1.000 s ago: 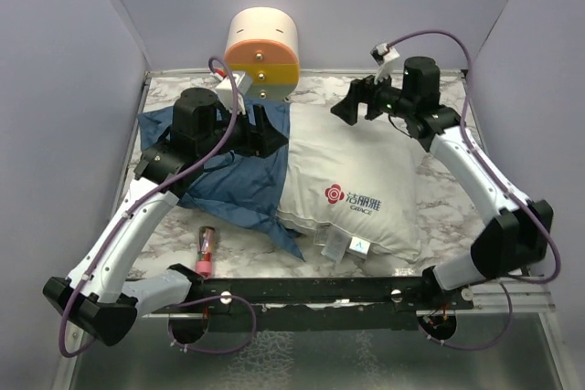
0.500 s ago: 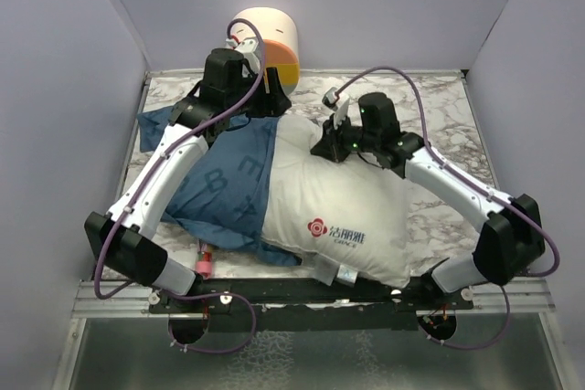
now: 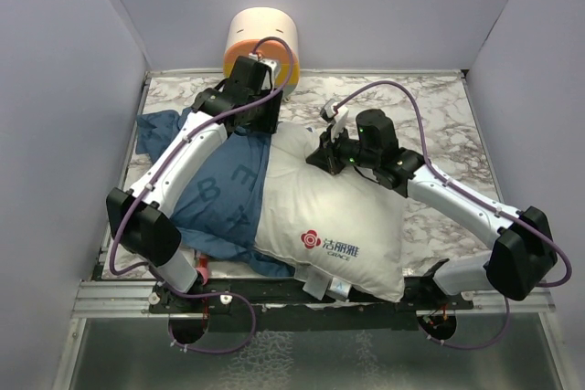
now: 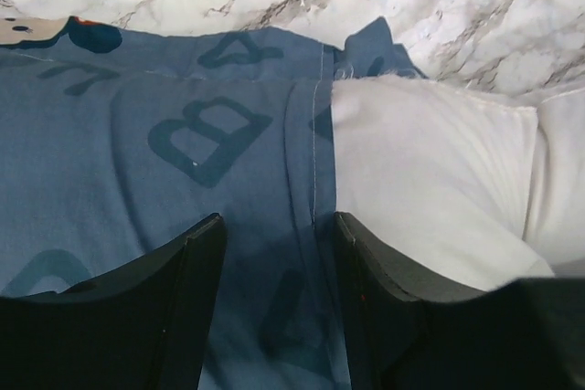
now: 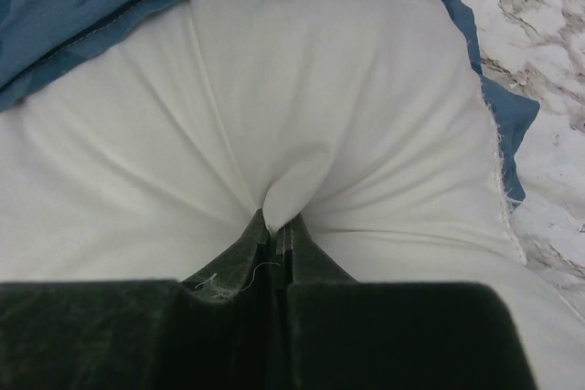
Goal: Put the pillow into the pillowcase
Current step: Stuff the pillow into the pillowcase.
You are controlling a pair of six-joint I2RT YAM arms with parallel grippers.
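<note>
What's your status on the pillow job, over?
Right gripper jaws shut on pillow fabric. Left gripper jaws open over pillowcase hem. Pillow mostly outside. Cylinder behind, not obstructing.

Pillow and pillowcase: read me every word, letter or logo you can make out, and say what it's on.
"洁丽雅": on the pillow, beside a red logo.
"GRACE": tiny line beneath it, barely legible.
"B": on the pillowcase, left wrist view.
"A": pillowcase, partly creased, beyond the B.
"E": pillowcase, top view.
The tags at the pillow's near end: too small to read.
</note>
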